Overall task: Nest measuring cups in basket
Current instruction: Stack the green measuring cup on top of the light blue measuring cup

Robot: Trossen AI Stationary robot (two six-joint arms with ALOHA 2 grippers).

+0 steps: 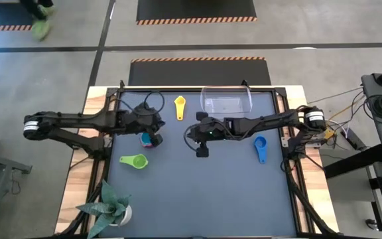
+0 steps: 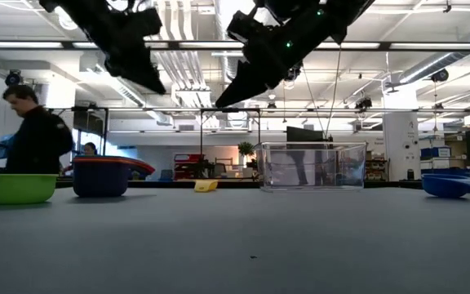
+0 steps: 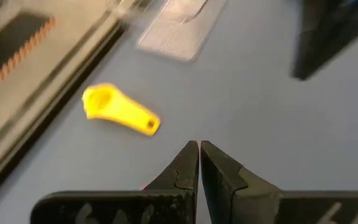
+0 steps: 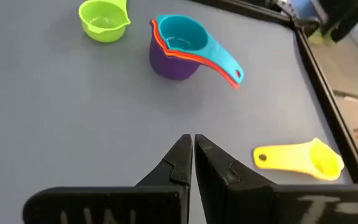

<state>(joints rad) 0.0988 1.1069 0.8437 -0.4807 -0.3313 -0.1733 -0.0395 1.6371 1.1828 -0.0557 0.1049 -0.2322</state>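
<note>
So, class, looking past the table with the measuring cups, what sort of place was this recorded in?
Probably an open-plan robotics lab or workshop: exposed pipes and ducts on the ceiling, hazard-striped floor mats on bare concrete, and a person at a workstation behind the table.

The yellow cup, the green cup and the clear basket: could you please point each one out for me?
yellow cup (image 4: 303, 160): right wrist view, on the handle near the bowl.
green cup (image 4: 102, 20): right wrist view, inside the bowl.
clear basket (image 2: 312, 167): low view, on the front wall.

Cups (image 1: 180, 106) scattered beside empty basket (image 1: 227, 100)
</note>
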